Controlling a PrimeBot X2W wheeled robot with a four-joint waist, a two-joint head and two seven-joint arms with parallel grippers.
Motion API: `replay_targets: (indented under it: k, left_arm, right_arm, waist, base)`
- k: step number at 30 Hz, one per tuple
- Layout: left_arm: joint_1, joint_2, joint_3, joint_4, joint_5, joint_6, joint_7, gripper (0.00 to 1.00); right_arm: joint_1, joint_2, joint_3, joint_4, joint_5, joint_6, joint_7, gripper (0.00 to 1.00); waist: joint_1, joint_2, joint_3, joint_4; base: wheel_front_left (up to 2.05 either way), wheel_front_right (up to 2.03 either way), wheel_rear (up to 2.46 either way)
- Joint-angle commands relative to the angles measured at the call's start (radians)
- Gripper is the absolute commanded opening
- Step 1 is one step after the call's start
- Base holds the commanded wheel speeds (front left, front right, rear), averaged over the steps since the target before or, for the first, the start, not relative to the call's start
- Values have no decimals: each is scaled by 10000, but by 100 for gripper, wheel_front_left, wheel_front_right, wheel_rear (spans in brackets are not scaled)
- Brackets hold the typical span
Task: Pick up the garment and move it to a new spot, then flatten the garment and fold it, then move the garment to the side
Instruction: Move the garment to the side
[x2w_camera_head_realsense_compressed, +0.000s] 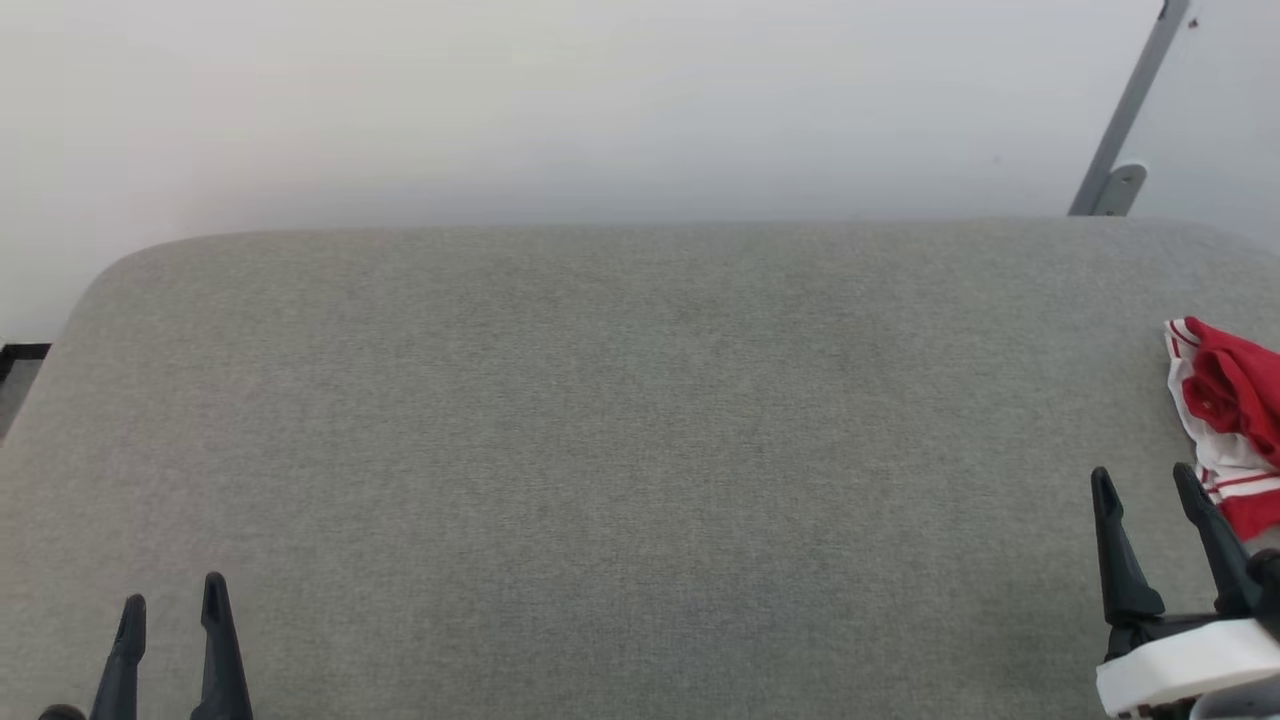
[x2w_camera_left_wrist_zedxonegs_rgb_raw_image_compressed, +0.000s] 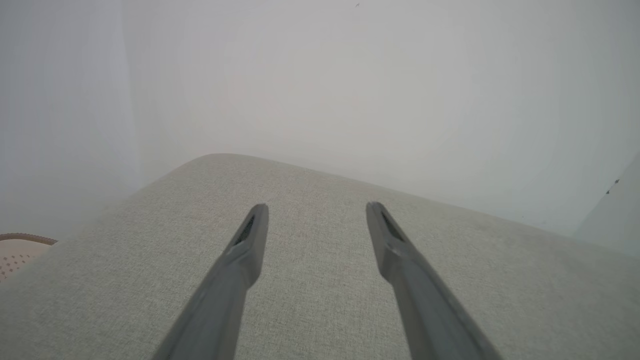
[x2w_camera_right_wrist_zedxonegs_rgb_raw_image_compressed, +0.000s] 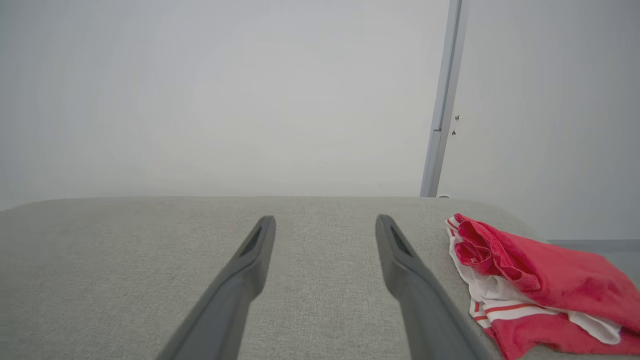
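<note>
The garment is a bright red bundle with white, red-striped trim, crumpled at the far right of the grey cushioned surface and partly cut off by the head view's edge. In the right wrist view the garment lies just right of my right gripper's fingers. My right gripper stands open and empty, just left of and nearer than the garment, apart from it. At the lower left, my left gripper is open and empty over bare fabric, far from the garment. The left wrist view shows the left gripper spread wide.
A pale wall rises behind the surface's rounded far edge. A grey metal bar leans against the wall at the back right. A tan perforated object peeks in beyond the surface's left edge.
</note>
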Motion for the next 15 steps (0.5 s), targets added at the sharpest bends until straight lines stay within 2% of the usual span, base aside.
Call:
replay_targets:
  k: [1,8,15]
  left_arm:
    - [109,13,-12,-35,-180,-40,-48,100]
    - [355,37,-244,-56,-221,-40,-46,100]
    - [413,367,-978,62,-335,-40,-48,100]
  right_arm:
    - [146,68,-60,-87,41,-4,-45,100]
    - [379,242,-164,-168,114,-4,-45,100]
    - [471,304,-200,-164,166,-4,-45,100]
  waist:
    - [-1,-1,-63,104]
    - [-1,-1,-201,333]
    - [-1,-1,-272,475]
  base:
    - [0,0,0]
    - [0,0,0]
    - [0,0,0]
